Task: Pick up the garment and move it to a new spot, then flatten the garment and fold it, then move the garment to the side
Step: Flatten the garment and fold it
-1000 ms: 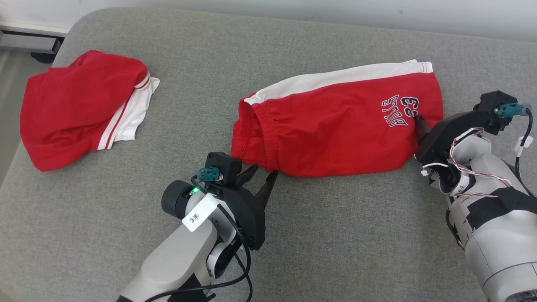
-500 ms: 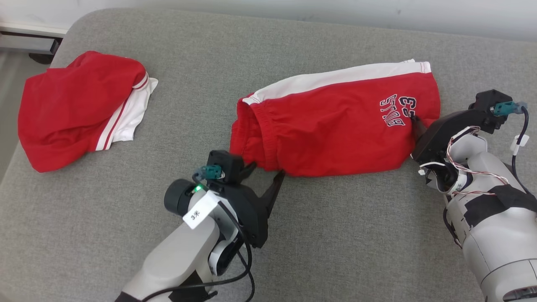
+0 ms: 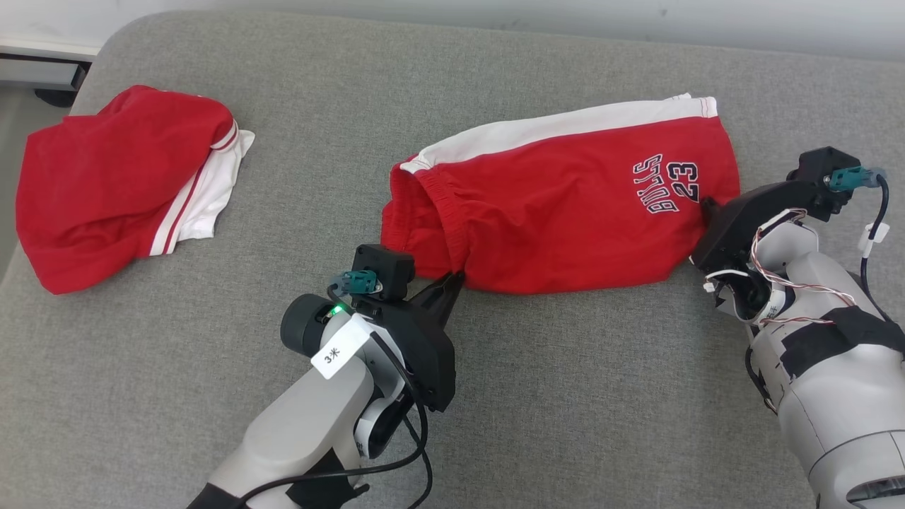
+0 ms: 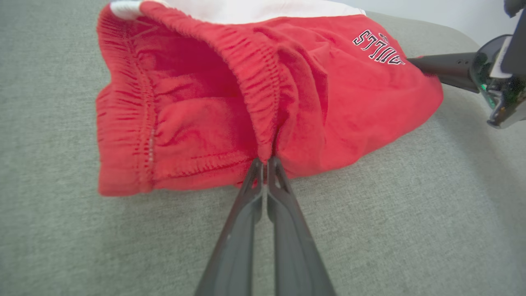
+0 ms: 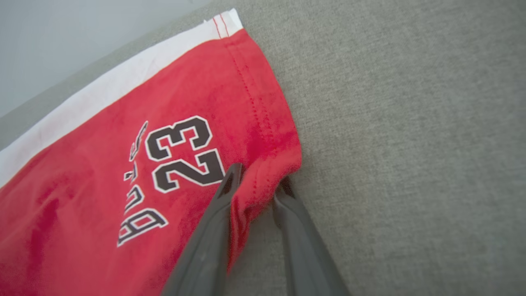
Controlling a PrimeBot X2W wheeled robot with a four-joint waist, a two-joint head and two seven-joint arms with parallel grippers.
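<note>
Garment (image 3: 565,205) pinched: left claw (image 4: 265,161) waistband (image 4: 254,82), right claw (image 5: 259,179) hem (image 5: 267,123) (cushion (image 3: 565,396) around).

The red shorts (image 3: 565,205) are of soft matt knit cloth, with a white stripe (image 3: 565,127) of the same cloth; their waistband (image 4: 254,78) is gathered and ribbed. The printed number (image 5: 181,152) looks flat and smoother than the cloth around it. The grey cushion (image 3: 565,396) is of woven fabric, coarse and matt. The left gripper (image 4: 265,161) and right gripper (image 5: 259,177) have fingers of dark matt plastic. The left forearm (image 3: 304,431) has a pale smooth shell with a slight shine, and a white paper label (image 3: 338,353).
</note>
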